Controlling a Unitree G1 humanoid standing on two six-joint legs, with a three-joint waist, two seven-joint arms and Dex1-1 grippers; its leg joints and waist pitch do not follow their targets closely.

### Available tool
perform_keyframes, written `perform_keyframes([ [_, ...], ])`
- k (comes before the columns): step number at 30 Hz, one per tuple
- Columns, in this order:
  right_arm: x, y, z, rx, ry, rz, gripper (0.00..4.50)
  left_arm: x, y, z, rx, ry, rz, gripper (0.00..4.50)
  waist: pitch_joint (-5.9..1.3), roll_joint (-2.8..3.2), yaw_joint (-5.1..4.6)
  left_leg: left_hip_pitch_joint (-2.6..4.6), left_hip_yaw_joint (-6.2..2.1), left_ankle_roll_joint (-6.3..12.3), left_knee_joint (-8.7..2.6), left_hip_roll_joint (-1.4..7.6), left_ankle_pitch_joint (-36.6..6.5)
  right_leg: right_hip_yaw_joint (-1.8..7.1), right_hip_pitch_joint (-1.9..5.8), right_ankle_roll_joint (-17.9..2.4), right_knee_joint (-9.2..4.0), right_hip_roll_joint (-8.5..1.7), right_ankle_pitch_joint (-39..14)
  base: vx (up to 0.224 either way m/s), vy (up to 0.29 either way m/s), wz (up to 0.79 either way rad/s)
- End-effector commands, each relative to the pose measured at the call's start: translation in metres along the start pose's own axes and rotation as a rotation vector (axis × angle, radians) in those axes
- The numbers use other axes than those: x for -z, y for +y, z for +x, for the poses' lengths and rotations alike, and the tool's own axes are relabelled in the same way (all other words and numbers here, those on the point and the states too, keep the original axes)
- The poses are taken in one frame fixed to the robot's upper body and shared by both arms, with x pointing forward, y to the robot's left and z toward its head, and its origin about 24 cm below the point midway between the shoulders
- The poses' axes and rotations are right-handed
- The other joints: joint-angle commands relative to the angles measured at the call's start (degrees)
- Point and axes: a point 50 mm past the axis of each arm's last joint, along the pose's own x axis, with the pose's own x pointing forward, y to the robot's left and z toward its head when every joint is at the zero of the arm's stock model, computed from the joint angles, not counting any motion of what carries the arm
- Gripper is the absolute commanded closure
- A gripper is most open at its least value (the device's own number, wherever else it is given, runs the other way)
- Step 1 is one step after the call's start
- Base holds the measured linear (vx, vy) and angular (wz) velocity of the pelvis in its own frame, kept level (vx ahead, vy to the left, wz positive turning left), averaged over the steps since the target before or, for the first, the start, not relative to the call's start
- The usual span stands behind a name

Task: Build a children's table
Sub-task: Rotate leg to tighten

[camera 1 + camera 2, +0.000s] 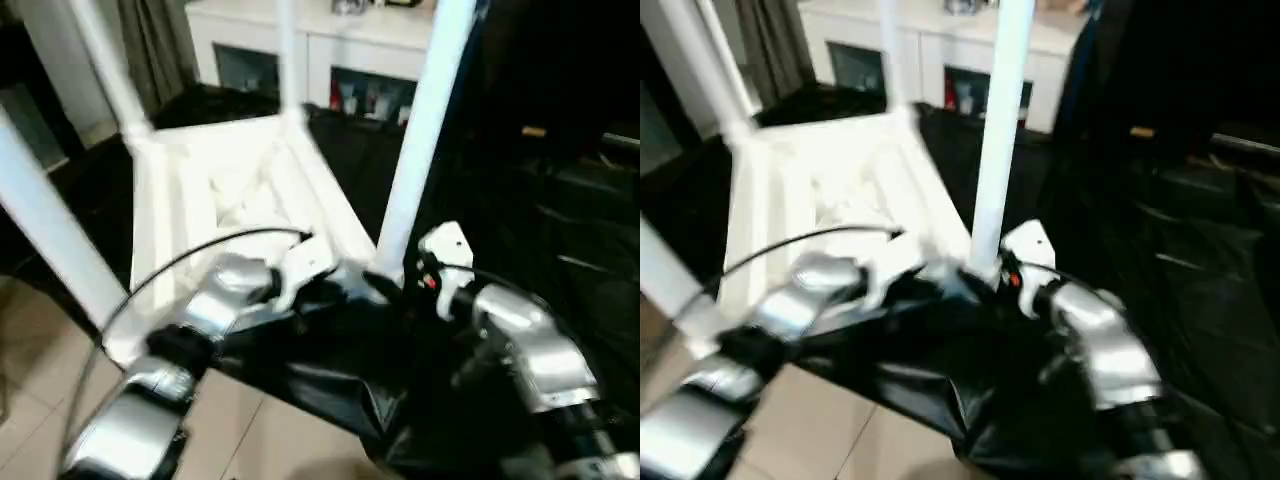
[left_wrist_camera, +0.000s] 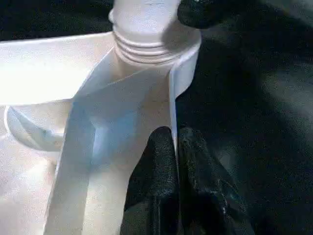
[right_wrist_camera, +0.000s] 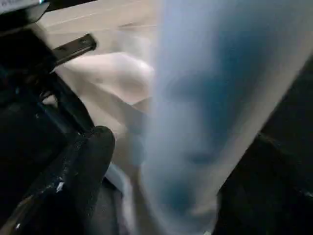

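The children's table lies upside down on black cloth, its ribbed white top [image 1: 230, 180] facing me and several white tubular legs standing up from the corner sockets. The nearest right leg [image 1: 420, 130] rises from the corner by my grippers, and its threaded base [image 2: 142, 46] sits in the socket. My left gripper [image 2: 175, 156] is shut on the top's thin rim [image 2: 172, 98] just short of that corner. At the base of this leg is my right gripper [image 1: 405, 272], open; one black finger [image 3: 90, 161] stands a little off the tube and the other is hidden behind it.
A white cabinet [image 1: 330, 50] with glass doors stands behind the table. Black cloth [image 1: 560, 230] covers the surface to the right and front. Tiled floor [image 1: 40, 340] shows at the lower left. A black cable [image 1: 200, 250] arcs over my left forearm.
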Motion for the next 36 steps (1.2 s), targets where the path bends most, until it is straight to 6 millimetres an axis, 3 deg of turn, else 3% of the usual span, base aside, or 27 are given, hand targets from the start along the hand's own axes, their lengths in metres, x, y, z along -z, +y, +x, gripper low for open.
perform_keyframes([
  [1,-0.002,0.007,-0.004,-0.103,0.018,-0.006,0.44,0.000,-0.014,0.004,0.132,-0.034,0.015,4.50,-3.47,-0.81,0.21,0.24,0.25,5.68,-3.28,1.08,-6.9,1.97,2.90,-13.9,-3.78,-2.81,-4.7,0.000,0.000,0.00],
  [2,0.000,0.008,-0.007,-0.142,0.042,-0.011,0.44,0.000,-0.016,0.000,0.160,-0.030,0.022,4.50,-3.50,-1.00,0.36,0.20,0.24,5.79,-3.28,1.21,-6.7,1.98,3.03,-14.2,-3.60,-2.90,-3.9,0.000,0.000,0.00],
  [4,0.004,0.013,-0.012,-0.219,0.087,-0.017,0.44,0.001,-0.019,-0.006,0.193,-0.027,0.023,4.50,-3.42,-0.81,0.68,0.28,0.23,5.70,-3.34,1.25,-6.9,1.91,3.01,-14.9,-3.30,-2.82,-2.6,0.000,0.000,0.00],
  [11,0.009,0.016,-0.017,-0.281,0.137,-0.021,0.44,0.003,-0.019,-0.012,0.188,-0.021,0.024,4.50,-3.08,-1.14,0.65,0.36,0.33,3.53,-3.49,1.16,-10.4,2.07,2.84,-12.9,-4.02,-3.06,-9.5,0.000,0.000,0.00],
  [15,0.009,0.014,-0.017,-0.269,0.138,-0.014,0.44,0.003,-0.016,-0.014,0.160,-0.016,0.023,4.50,-3.23,-1.13,0.67,0.36,0.34,3.67,-3.34,1.14,-8.7,2.08,2.88,-13.1,-3.74,-2.97,-7.1,0.000,0.000,0.00],
  [26,0.009,0.014,-0.014,-0.269,0.124,0.010,1.56,0.003,-0.015,-0.015,0.149,-0.015,0.018,4.50,-3.29,-1.14,0.72,0.30,0.35,3.97,-3.24,1.08,-8.0,2.02,2.98,-13.5,-3.58,-2.93,-6.0,0.000,0.000,0.00],
  [36,0.018,0.016,-0.011,-0.233,0.123,0.046,1.94,0.006,-0.012,-0.013,0.096,-0.012,-0.020,4.50,-3.32,-1.04,0.68,0.36,0.38,3.85,-3.17,1.04,-8.2,2.01,2.98,-13.9,-3.57,-2.95,-5.9,0.000,0.000,0.00],
])
